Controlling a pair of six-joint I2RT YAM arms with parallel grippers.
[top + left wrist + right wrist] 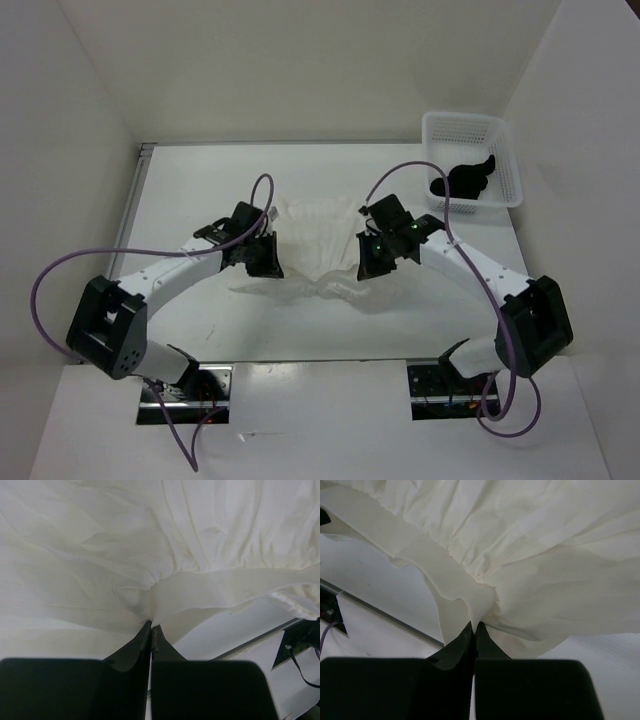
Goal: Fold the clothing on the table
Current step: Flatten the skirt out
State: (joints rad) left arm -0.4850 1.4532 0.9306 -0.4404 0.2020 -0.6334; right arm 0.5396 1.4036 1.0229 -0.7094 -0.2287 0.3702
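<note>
Clothing (320, 235): white, wrinkled garment lying at the middle of the surface (190, 200), well clear of its left and right edges. The far portion is pleated and creased. The near portion is gathered and crumpled toward the near edge.

Left end effector (151, 626): jaws together, clamped on a pinch of the garment's left side. Fabric radiates in creases from the fingertips. In the left wrist view a hemmed band runs off to the right.

Right end effector (475, 625): jaws together, clamped on a pinch of the garment's right side. Fabric gathers into folds just above the tips, and a loose flap hangs to the left.

The 2 end effectors face each other across the garment.

Other items: 1 white mesh basket (505, 150) at the far right corner of the surface, holding 1 black cloth item (465, 180). It stands apart from the garment.
</note>
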